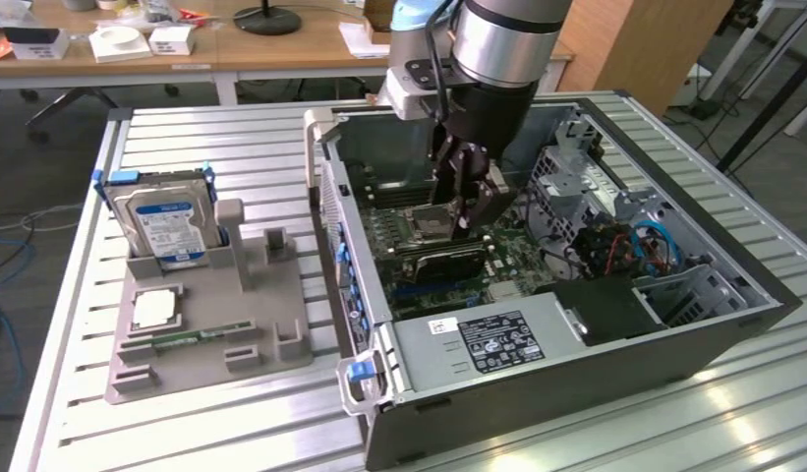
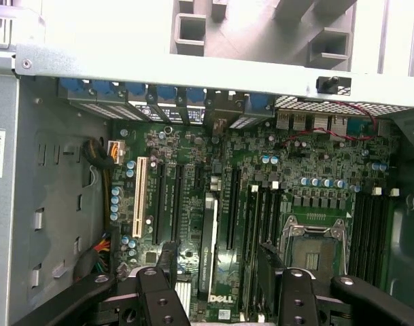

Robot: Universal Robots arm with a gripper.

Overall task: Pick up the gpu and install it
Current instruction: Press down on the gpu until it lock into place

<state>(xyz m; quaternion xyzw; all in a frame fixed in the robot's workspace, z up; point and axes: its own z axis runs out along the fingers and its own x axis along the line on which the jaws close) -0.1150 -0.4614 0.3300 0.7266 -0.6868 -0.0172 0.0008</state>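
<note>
So the claw is down inside the open PC case, hanging just over the motherboard, and its jaws stand spread wide with nothing between them. As for the gpu, in the wrist view there's a thin card standing on edge in one of the long slots, pale top edge, running toward the row of blue bracket clips at the case's back wall, so I'd say it's already seated, with the claw hovering right above its near end. In the exterior view I think it's the dark card just under the fingers, but that's partly hidden, so don't quote me. Makes sense that the case lies on its side with the panel off: the slots face up and the arm can come straight down. The CPU socket sits bare and the RAM slots beside it look empty as far as I can tell. Over on the exterior view's left there's a grey parts holder on the tabletop, with a hard drive with a blue label standing upright in it, a CPU chip lying flat, and a green memory stick in its groove. The tabletop is ribbed aluminium slats. Behind it is a wooden desk with small boxes, looks like a lab or office.
</note>
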